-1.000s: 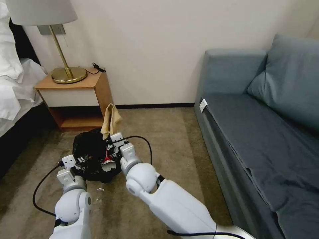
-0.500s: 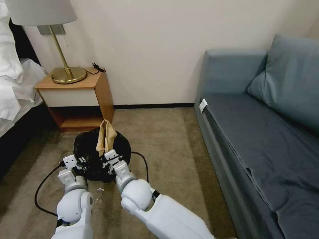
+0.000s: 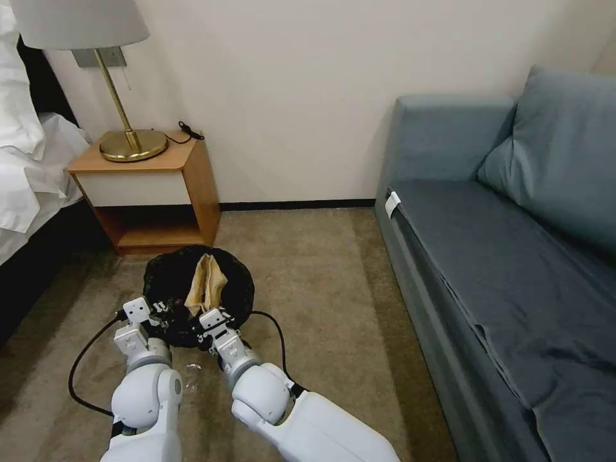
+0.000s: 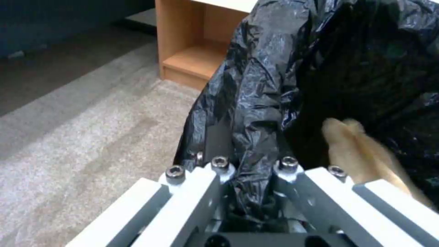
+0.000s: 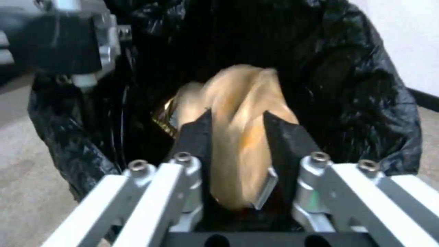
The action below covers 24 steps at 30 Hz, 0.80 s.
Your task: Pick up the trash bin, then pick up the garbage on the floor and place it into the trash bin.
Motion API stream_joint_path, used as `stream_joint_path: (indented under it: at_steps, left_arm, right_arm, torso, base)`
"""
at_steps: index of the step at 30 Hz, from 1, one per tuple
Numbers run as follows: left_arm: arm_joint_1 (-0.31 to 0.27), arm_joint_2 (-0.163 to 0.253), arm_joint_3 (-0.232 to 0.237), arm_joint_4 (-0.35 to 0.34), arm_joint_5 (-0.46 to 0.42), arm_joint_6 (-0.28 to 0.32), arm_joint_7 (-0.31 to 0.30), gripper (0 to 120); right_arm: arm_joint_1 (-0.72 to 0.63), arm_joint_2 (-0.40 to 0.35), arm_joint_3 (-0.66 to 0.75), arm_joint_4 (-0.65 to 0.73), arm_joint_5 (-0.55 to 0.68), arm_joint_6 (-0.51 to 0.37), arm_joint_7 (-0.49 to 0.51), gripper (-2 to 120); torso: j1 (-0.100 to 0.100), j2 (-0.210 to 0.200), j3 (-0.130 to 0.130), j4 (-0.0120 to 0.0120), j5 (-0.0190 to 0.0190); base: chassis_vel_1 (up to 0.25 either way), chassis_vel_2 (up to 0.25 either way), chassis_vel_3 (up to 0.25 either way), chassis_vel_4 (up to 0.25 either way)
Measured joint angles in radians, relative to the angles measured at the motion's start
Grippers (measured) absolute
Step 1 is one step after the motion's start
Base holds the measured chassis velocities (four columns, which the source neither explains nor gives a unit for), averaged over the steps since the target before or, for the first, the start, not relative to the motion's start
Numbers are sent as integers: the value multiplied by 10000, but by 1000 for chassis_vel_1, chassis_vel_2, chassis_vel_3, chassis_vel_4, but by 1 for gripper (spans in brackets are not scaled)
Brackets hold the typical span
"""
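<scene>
The trash bin is a round bin lined with a crinkly black bag, in front of the nightstand. My left gripper is shut on its near rim; in the left wrist view the black bag is pinched in that gripper. My right gripper is over the bin's near side, opening to let go of the garbage, a crumpled tan paper. In the right wrist view the tan paper sits between the black fingers, hanging inside the bag's mouth. A gold wrapper glints beneath it.
A wooden nightstand with a brass lamp stands just beyond the bin, and a bed is at the left. A blue-grey sofa lines the right. A small clear scrap lies on the carpet by my arms.
My right gripper has drawn back toward me and come down, carrying the tan paper from above the bin's far side into its mouth. The left gripper has stayed on the rim.
</scene>
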Motion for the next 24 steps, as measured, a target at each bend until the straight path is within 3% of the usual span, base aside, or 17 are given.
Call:
stream_joint_path:
  at_steps: [8, 10, 14, 16, 19, 24]
  left_arm:
    - [-35, 25, -1, 57, 38, -4, 2, 4]
    - [-35, 66, -11, 57, 41, 3, 3, 4]
    - [-41, 132, -42, 82, 34, 19, 13, 4]
    - [-41, 232, -58, 88, -48, 64, 37, 4]
    - [-57, 292, -76, 62, -133, 128, 44, 4]
    - [-136, 360, -165, 50, -239, 154, 43, 4]
  right_arm:
    - [0, -3, 299, 588, 6, -108, -3, 57]
    - [210, -28, 816, 1026, 52, -139, -29, 70]
    - [327, -203, 1341, 1554, 194, -244, -17, 80]
    - [259, -463, 1851, 1958, 202, -125, 91, 92]
    - [30, -746, 2309, 2194, 96, 107, 126, 99]
    - [-606, -1242, 3298, 2474, -271, 621, -36, 100]
  torso:
    - [0, 0, 0, 0, 0]
    - [0, 0, 0, 1, 0]
    - [0, 0, 0, 0, 0]
    - [0, 0, 0, 1, 1]
    - [0, 0, 0, 1, 2]
    - [0, 0, 0, -1, 3]
  base:
    - [0, 0, 0, 0]
    - [0, 0, 0, 0]
    - [0, 0, 0, 0]
    - [0, 0, 0, 0]
    - [0, 0, 0, 0]
    - [0, 0, 0, 0]
